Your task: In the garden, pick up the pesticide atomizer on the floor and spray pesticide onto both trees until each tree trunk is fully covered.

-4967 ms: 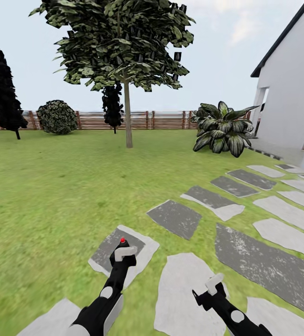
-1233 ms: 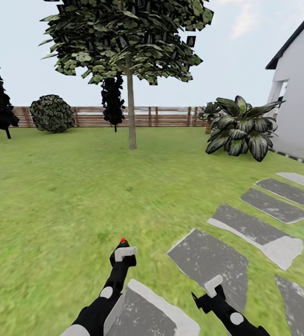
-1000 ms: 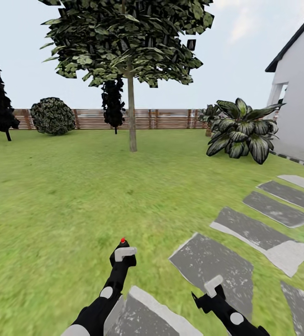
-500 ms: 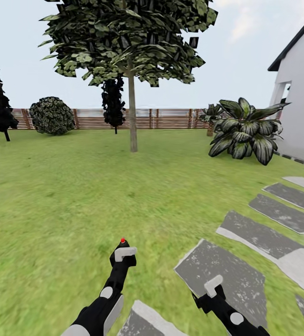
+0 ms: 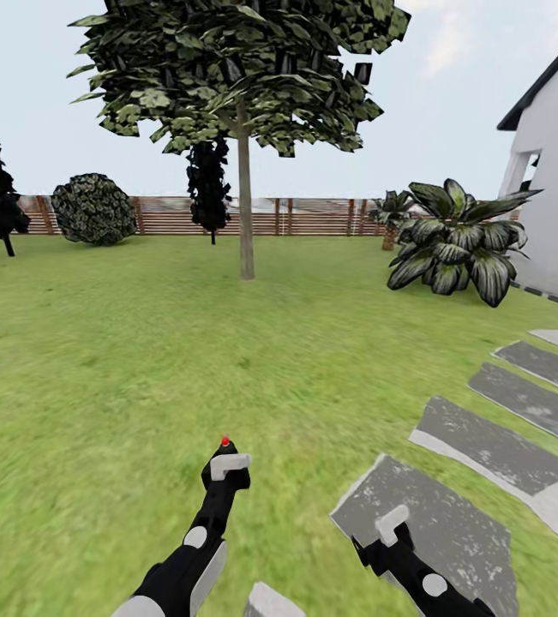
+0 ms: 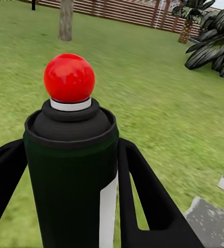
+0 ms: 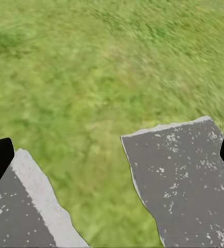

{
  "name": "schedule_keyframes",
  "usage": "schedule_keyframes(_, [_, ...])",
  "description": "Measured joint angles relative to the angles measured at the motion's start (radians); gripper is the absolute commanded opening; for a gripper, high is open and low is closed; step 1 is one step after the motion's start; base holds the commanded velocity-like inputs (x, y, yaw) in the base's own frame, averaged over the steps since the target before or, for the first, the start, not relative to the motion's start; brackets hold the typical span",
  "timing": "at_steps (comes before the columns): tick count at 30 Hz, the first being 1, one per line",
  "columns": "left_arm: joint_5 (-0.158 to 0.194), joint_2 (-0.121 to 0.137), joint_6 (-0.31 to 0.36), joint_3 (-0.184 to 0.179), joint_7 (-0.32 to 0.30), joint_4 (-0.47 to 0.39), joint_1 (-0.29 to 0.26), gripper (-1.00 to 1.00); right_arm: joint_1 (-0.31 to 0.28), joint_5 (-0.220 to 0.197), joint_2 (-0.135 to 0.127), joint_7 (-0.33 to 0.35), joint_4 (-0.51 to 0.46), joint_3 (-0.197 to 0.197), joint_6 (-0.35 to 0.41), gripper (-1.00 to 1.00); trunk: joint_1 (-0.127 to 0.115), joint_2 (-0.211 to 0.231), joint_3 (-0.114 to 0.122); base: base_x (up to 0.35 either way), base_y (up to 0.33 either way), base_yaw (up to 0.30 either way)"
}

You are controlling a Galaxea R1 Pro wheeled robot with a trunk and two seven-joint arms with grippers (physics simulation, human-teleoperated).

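Left hand (image 5: 219, 476): clamped on atomizer (image 6: 70, 170).
Right hand (image 5: 385, 536): fingers apart.
Ahead: open lawn (image 5: 141, 343) to tree (image 5: 246, 214).
Crown: cut off.

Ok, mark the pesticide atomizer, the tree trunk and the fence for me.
pesticide atomizer (image 6: 70, 170): left wrist view, on its dark body.
tree trunk (image 5: 246, 214): head view, mid-height on the bark.
fence (image 5: 313, 218): head view, on the slats.

Head camera looks forward across the lawn (image 5: 99, 343); both wrist cameras face that grass closely.
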Motion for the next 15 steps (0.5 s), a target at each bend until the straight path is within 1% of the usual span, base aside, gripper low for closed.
schedule_keyframes(9, [0.000, 0.000, 0.000, 0.000, 0.000, 0.000, 0.000, -1.00, 0.000, 0.000, 0.000, 0.000, 0.000, 0.000, 0.000, 1.00, 0.000, 0.000, 0.000, 0.302, 0.137, 0.000])
schedule_keyframes(15, [0.000, 0.000, 0.000, 0.000, 0.000, 0.000, 0.000, -1.00, 0.000, 0.000, 0.000, 0.000, 0.000, 0.000, 0.000, 1.00, 0.000, 0.000, 0.000, 0.302, 0.173, 0.000])
